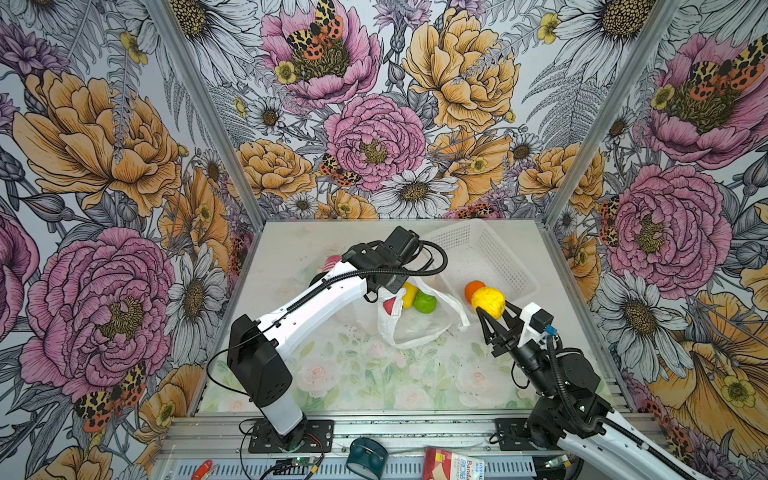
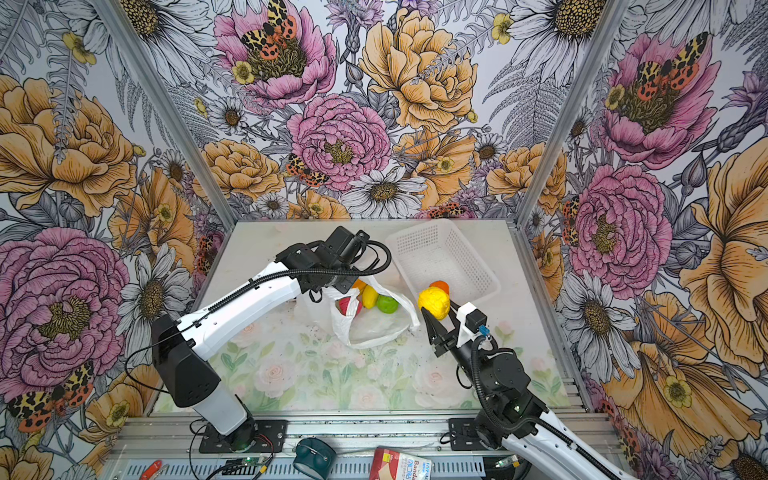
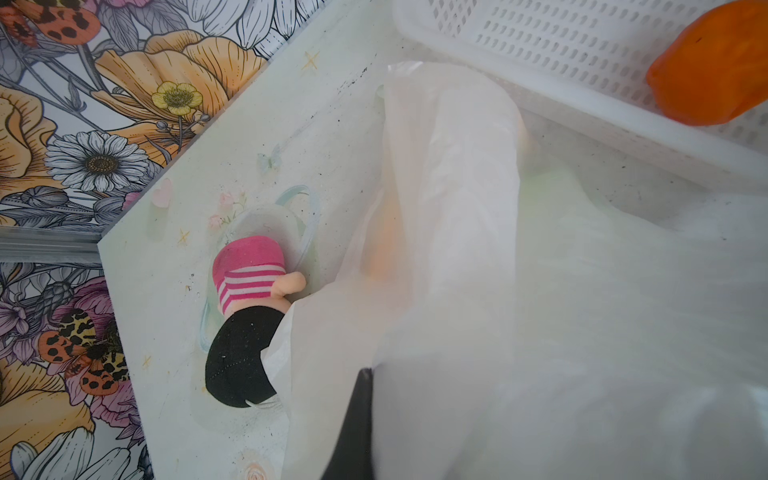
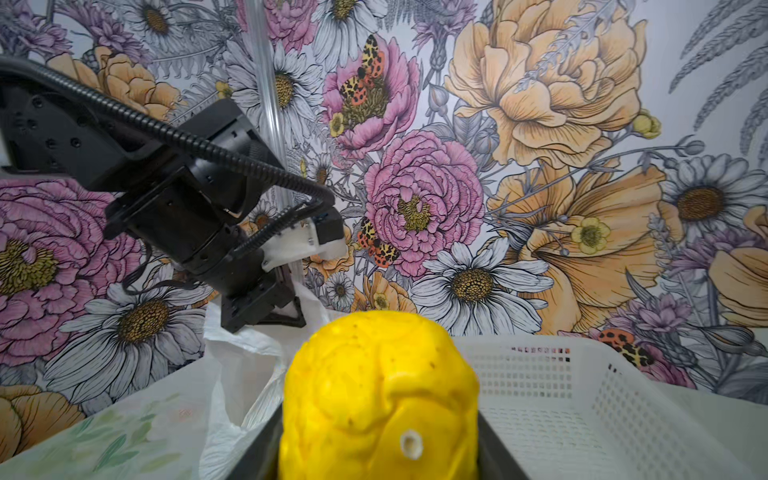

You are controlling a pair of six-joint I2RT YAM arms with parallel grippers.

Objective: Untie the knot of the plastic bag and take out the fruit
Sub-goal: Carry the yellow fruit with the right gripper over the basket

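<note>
The thin white plastic bag (image 1: 419,328) (image 2: 374,328) lies mid-table with its mouth open. No knot shows. Inside lie a yellow fruit (image 1: 409,294), a green fruit (image 1: 424,302) and a red fruit (image 1: 389,306). My left gripper (image 4: 286,320) is shut on the bag's upper edge and holds it up; one black finger (image 3: 355,424) shows beside the plastic. My right gripper (image 1: 492,311) (image 4: 378,415) is shut on a bumpy yellow fruit (image 1: 488,302) (image 2: 434,302), raised near the basket's near corner. An orange fruit (image 1: 473,289) (image 3: 715,62) sits just behind it.
A white perforated basket (image 1: 478,245) (image 4: 582,374) stands at the back right. A pink-and-white striped toy with a black part (image 3: 249,270) lies behind the bag, on the left. A teal object (image 1: 365,455) and a red box (image 1: 453,463) rest on the front rail.
</note>
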